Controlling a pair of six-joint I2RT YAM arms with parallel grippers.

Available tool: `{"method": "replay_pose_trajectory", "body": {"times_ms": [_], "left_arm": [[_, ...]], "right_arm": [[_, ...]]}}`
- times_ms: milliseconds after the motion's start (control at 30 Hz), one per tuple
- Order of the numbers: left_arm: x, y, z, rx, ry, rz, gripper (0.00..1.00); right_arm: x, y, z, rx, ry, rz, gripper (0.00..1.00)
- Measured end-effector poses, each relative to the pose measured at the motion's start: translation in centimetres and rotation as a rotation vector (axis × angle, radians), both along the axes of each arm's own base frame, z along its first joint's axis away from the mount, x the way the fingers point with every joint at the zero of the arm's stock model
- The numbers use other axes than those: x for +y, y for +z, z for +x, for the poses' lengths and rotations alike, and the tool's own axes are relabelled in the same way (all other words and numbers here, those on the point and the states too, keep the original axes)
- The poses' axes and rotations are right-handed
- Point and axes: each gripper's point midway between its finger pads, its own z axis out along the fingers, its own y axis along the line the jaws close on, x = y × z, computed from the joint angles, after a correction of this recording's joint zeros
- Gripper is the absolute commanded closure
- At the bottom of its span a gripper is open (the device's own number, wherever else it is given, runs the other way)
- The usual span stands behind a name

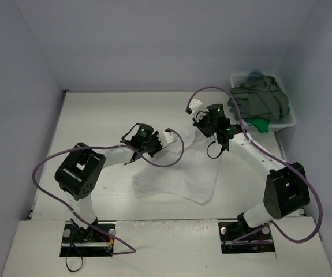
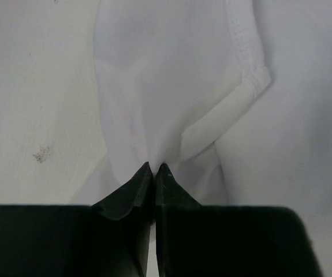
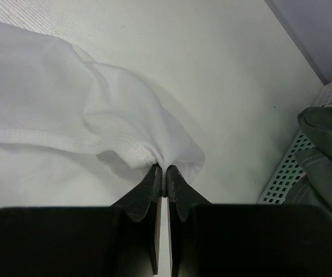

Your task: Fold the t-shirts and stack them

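The two arms stand at the near edge of the tabletop (image 1: 96, 115). The left arm (image 1: 84, 171) is on the left and the right arm (image 1: 285, 190) is on the right. Both bend in toward the middle.

Between them lies the white t-shirt (image 1: 180, 173). It sits in the middle of the tabletop, a little to the right. It is rumpled, not flat. Its near part is spread on the tabletop, and its far part bunches up toward the two pincers.

The left pincer (image 2: 154, 170) is at the far left side of the shirt. Its two tips are pressed close together with a fold of the white cloth pinched between them. A stitched sleeve edge (image 2: 252, 78) shows just past the tips.

The right pincer (image 3: 164, 170) is at the far right side of the shirt. It is squeezed tight too, and it holds a bunched corner of the same white cloth.

Farther back, in the far right corner of the tabletop, is a white basket (image 1: 290, 122) with holes in its walls. The dark grey t-shirt (image 1: 258, 99) is piled on top in it. The green t-shirt (image 1: 262, 124) peeks out at the near side, under the grey one. A small bit of teal-blue cloth (image 1: 255, 73) shows at the far side.
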Motion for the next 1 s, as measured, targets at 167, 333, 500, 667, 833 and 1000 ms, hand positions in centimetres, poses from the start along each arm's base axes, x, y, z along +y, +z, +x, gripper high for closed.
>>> {"method": "replay_pose_trajectory", "body": {"times_ms": [167,333,500,667,833,1000], "left_arm": [[0.4,0.9,0.8,-0.022,0.035,0.02,1.0],[1.2,3.8,1.2,-0.076,0.074,0.018,1.0],[1.6,9.2,2.0,-0.164,0.109,-0.016,1.0],[2.6,16.3,2.5,-0.262,0.15,-0.074,1.0],[4.6,21.7,2.1,-0.319,0.197,-0.117,1.0],[6.4,24.6,0.1,-0.323,0.216,-0.114,1.0]], "right_arm": [[0.0,0.0,0.0,0.002,-0.003,0.004,1.0],[0.1,-0.1,-0.1,0.009,-0.007,0.018,1.0],[0.3,0.3,-0.4,0.006,-0.004,0.036,1.0],[0.1,2.3,-1.0,-0.033,-0.004,0.06,1.0],[0.0,5.5,-2.2,-0.093,0.012,0.097,1.0],[-0.5,9.8,-4.8,-0.17,0.05,0.139,1.0]]}}
